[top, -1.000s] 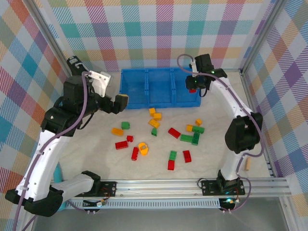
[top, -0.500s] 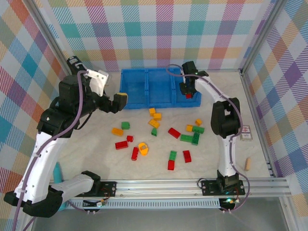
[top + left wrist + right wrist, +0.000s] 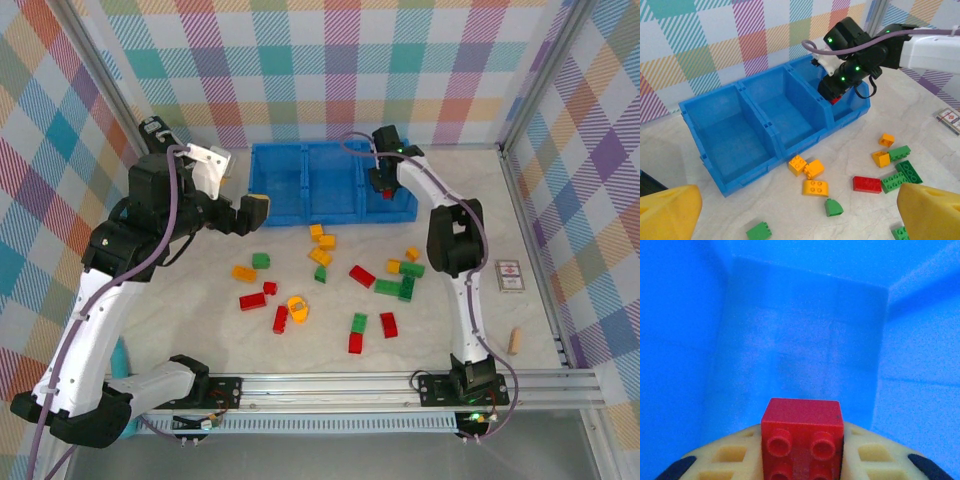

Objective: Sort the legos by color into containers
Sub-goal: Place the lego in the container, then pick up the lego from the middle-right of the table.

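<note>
The blue three-compartment tray stands at the back of the table. My right gripper is lowered into its right compartment, shut on a red brick that sits between the pale fingers, with blue tray wall just beyond. In the left wrist view, that gripper hangs over the tray. My left gripper hovers left of the tray, open and holding nothing. Loose legos lie in front: yellow ones, a red one, green ones.
A small card and a tan cylinder lie at the right edge. An aluminium rail runs along the near edge. Plaid walls close in the back and sides. More bricks lie near the middle front.
The right gripper has moved left and down into the tray's right compartment with the red brick. The left arm has hardly shifted.
</note>
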{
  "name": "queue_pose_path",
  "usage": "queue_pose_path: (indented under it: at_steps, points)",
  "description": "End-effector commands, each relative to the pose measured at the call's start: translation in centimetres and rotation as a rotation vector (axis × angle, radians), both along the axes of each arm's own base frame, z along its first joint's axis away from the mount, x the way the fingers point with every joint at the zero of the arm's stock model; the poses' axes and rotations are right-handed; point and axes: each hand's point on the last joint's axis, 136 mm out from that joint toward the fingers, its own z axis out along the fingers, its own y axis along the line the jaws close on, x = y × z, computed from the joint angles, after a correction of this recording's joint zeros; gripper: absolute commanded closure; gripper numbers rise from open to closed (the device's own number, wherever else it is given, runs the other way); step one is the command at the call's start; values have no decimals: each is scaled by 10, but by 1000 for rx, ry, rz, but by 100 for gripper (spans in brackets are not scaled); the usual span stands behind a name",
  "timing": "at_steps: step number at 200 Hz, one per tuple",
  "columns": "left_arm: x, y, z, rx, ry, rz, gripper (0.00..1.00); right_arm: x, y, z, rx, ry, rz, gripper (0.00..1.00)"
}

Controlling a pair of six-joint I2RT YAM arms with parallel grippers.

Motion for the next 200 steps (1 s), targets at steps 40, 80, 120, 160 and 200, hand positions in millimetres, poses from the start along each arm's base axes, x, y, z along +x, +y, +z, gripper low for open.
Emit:
queue_pose_path:
  at_steps: [40,80,120,160,200]
  points:
    - [-3,-4,-1,1,26,-17,0,13,4,-11,-16,13,19,61]
    - [0,-5,-6,9,46,-15,0,16,8,5,3,-11,26,48]
    - [-2,-4,1,-1,18,-15,0,6,9,54,41,-60,31,45]
    - [-7,-5,10,-14,-19,-36,0,-26,11,114,123,-105,45,43]
    - [-15,-3,16,-25,-47,-44,0,-88,-3,140,176,-94,25,40]
